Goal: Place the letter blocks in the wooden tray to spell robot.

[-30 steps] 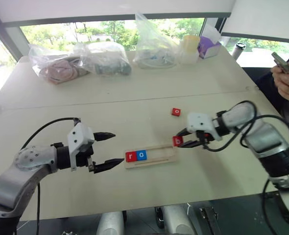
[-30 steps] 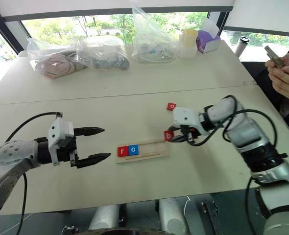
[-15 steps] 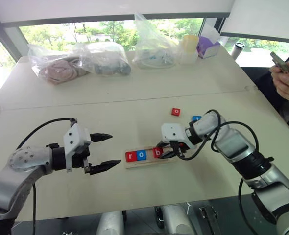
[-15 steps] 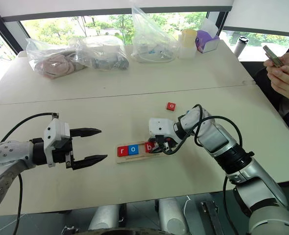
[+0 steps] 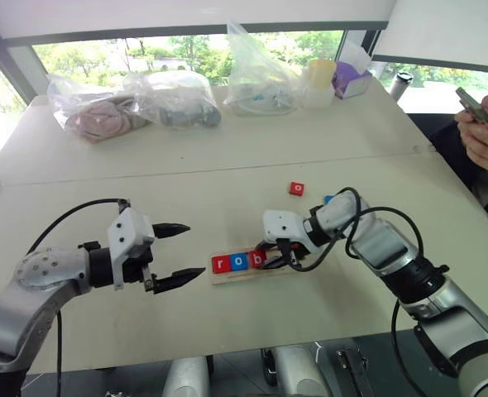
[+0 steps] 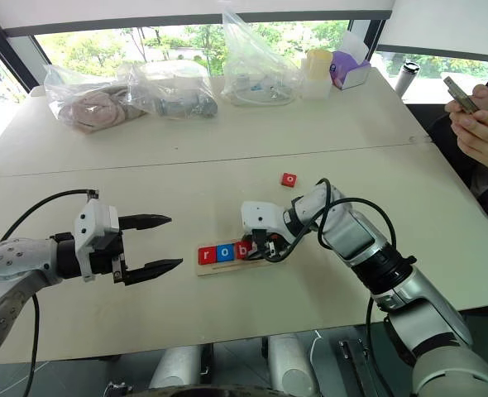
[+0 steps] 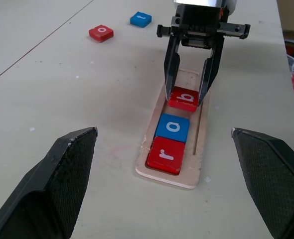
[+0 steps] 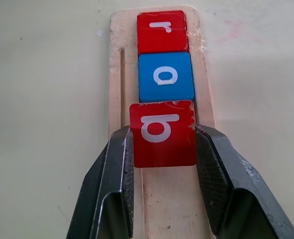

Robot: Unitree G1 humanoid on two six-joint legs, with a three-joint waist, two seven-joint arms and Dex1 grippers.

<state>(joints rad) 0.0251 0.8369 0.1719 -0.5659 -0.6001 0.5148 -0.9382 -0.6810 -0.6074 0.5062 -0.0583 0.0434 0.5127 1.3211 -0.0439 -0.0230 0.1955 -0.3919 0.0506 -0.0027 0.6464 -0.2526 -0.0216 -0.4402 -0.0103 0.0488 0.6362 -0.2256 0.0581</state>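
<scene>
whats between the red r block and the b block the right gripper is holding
One blue o block sits between the red r block and the red b block held by the right gripper, inside the wooden tray; the left wrist view shows it clearly.

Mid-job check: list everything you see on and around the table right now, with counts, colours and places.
wooden tray: one, pale wood, mid-table between the hands.
r block: one, red, at the tray's end.
o block: one, blue, in the tray next to r.
b block: one, red, gripped over the tray next to the blue o.
loose o block: one, red, on the table beyond the tray.
loose blue block: one, near the red o.
plastic bags: three, clear, far edge.
tissue box: one, purple, far right.
person's hands: holding a phone, right edge.
left hand: open, holding nothing.
right hand: shut on the b block.
</scene>
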